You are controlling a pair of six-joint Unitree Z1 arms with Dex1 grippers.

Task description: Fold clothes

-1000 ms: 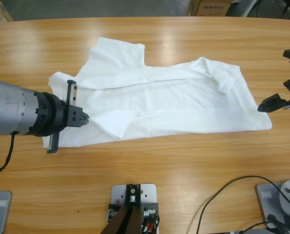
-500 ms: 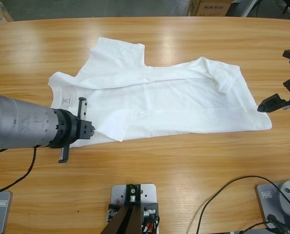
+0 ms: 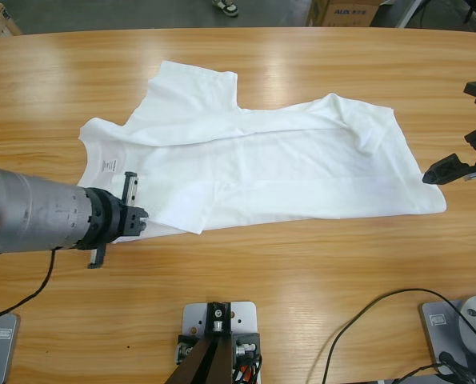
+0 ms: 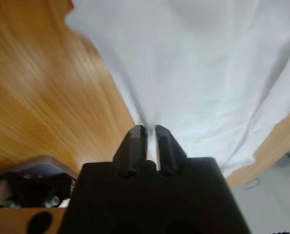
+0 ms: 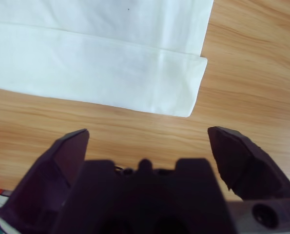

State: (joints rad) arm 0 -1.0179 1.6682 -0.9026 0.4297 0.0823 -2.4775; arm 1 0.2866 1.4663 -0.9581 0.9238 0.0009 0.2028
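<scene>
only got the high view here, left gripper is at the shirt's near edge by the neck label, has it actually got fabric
Observer: Yes. The left wrist view shows the left gripper shut on a pinched ridge of the white T-shirt.
Operator: and the right one, open or shut
Observer: The right gripper is open, jaws spread wide, with nothing between them.
Operator: is it over the shirt
Observer: No. In the right wrist view it is over bare table, and the shirt's folded hem corner lies just ahead of it.
</scene>
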